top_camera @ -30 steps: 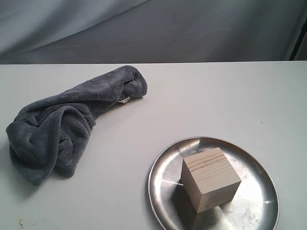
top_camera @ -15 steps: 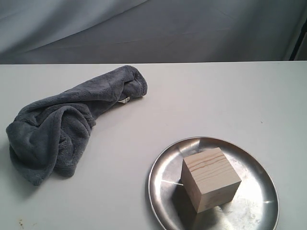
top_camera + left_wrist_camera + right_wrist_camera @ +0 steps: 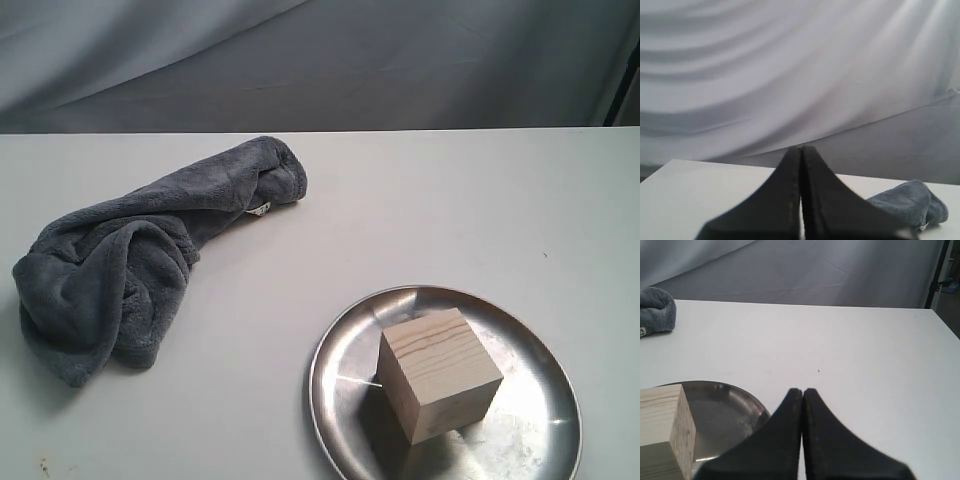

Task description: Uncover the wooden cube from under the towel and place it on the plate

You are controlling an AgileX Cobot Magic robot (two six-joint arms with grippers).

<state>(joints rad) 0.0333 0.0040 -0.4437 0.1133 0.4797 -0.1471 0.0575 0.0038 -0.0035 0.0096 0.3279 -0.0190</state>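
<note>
Sitting on the plate (image 3: 530,345) at near right, the wooden cube (image 3: 438,372) looks delivered — the towel (image 3: 130,260) lies bunched aside at left on the counter (image 3: 420,210), and the left fingers (image 3: 782,205) and right fingers (image 3: 782,440) are pressed together, empty.

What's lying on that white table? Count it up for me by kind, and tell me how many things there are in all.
towel: 1
wooden cube: 1
plate: 1
Total: 3
</note>
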